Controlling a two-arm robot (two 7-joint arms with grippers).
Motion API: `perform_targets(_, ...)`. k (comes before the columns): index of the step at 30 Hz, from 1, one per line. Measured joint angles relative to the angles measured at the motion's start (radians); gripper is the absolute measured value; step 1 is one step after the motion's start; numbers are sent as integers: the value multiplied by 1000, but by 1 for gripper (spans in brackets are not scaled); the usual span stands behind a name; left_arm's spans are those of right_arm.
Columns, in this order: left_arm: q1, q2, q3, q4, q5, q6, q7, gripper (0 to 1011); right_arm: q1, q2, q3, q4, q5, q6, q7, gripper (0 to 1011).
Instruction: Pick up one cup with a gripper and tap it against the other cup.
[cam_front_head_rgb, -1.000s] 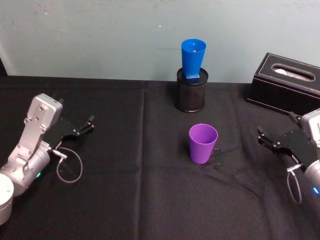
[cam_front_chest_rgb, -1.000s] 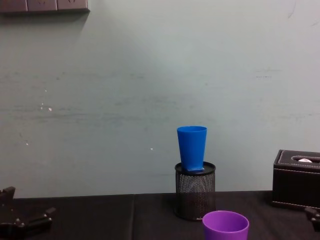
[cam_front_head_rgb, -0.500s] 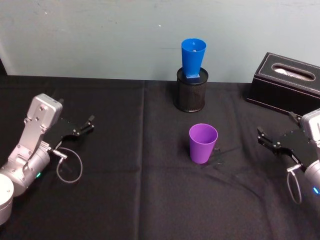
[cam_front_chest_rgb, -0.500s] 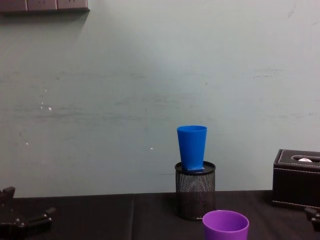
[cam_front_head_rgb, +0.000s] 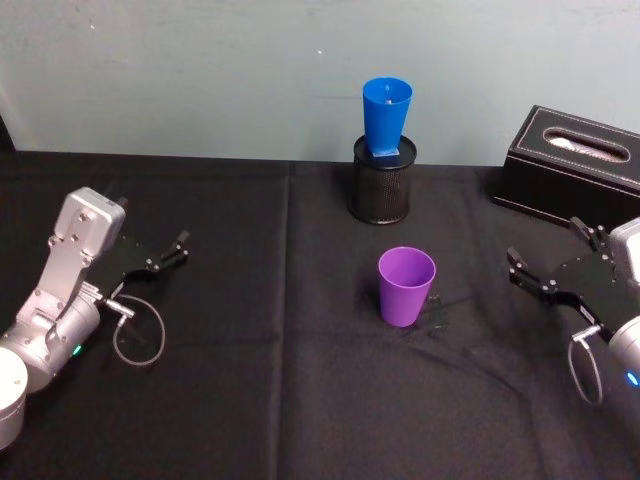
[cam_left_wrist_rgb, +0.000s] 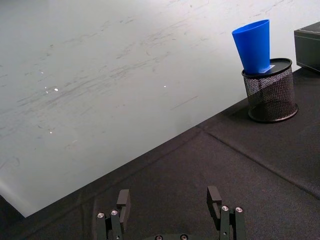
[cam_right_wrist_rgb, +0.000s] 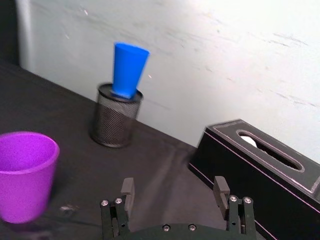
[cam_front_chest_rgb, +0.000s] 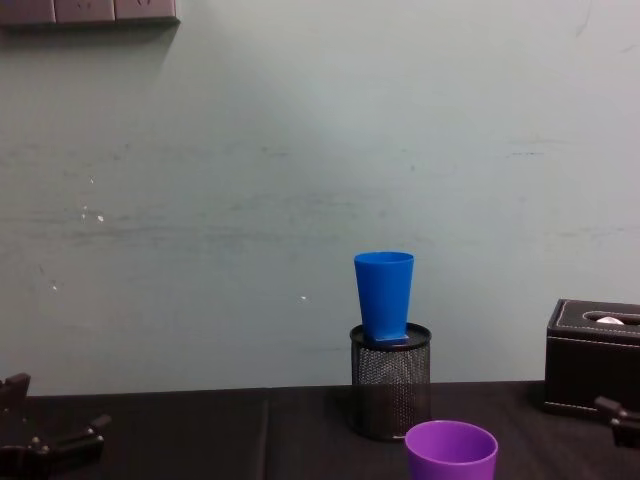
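Mid-table on the black cloth (cam_front_head_rgb: 250, 380): purple cup (cam_front_head_rgb: 406, 287) upright, mouth up, nothing touching it. Behind it, near the wall: blue cup (cam_front_head_rgb: 386, 115) standing on the mesh pen holder (cam_front_head_rgb: 380, 190). My right gripper (cam_right_wrist_rgb: 173, 194): jaws spread, empty, apart from the purple cup, near the tissue box (cam_front_head_rgb: 580, 165). My left gripper (cam_left_wrist_rgb: 169, 200): spread, empty, well to the left.

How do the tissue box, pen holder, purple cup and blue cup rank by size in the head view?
1. tissue box
2. pen holder
3. purple cup and blue cup: about alike; purple is nearer the camera, so unranked.
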Motion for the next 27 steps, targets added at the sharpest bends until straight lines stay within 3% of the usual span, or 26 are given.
perform_targets(7,0,0,0,0,0,0,0,1005,-42,19,31,-46,76,-28,103,1003)
perform_targets(16,0,0,0,0,0,0,0,1005,-76,55,28,-60,176,-55,324,1003)
perform_targets(23,0,0,0,0,0,0,0,1004,-58,38,10,-18,223,-47,454,1003)
perform_targets(27,0,0,0,0,0,0,0,1005,-39,17,-1,6,228,-29,486,1003)
